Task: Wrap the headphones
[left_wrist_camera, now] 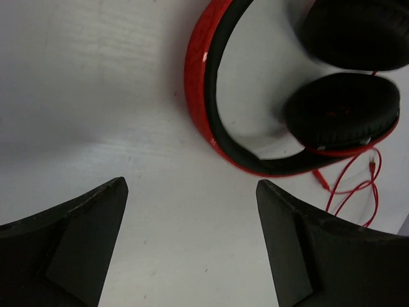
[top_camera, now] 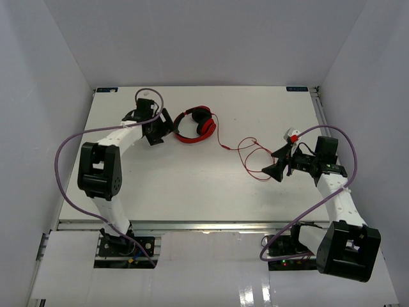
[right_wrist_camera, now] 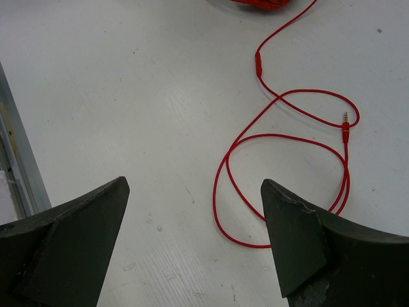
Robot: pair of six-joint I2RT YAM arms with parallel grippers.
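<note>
- Location: we find the red over-ear headphones with black padded earcups (top_camera: 195,125) lying flat toward the far side of the white worktop (top_camera: 192,192). Their thin red cable (right_wrist_camera: 281,137) trails in loose crossed loops toward the right arm.
- Claw state: the left claw (left_wrist_camera: 192,185) hangs spread wide and empty just beside the glossy red headband (left_wrist_camera: 203,96). The right claw (right_wrist_camera: 193,184) is equally spread and empty above the cable loops.
- Slip hazard: we judge the headband smooth and curved, so a pinch taken off-centre could squeeze it out sideways and spin the headphones across the worktop.
- Missed pick: the cable is very thin and lies flat against the worktop. Fingers closing too high would pass over it, and fingers driven too low would scrape the surface.
- Tangle hazard: the loops cross one another, so pulling one strand could tighten a knot or drag the small gold-tipped plug (right_wrist_camera: 345,121) under a loop.
- Drag hazard: we expect that pulling the cable before the left claw secures the headband would tow the headphones away.
</note>
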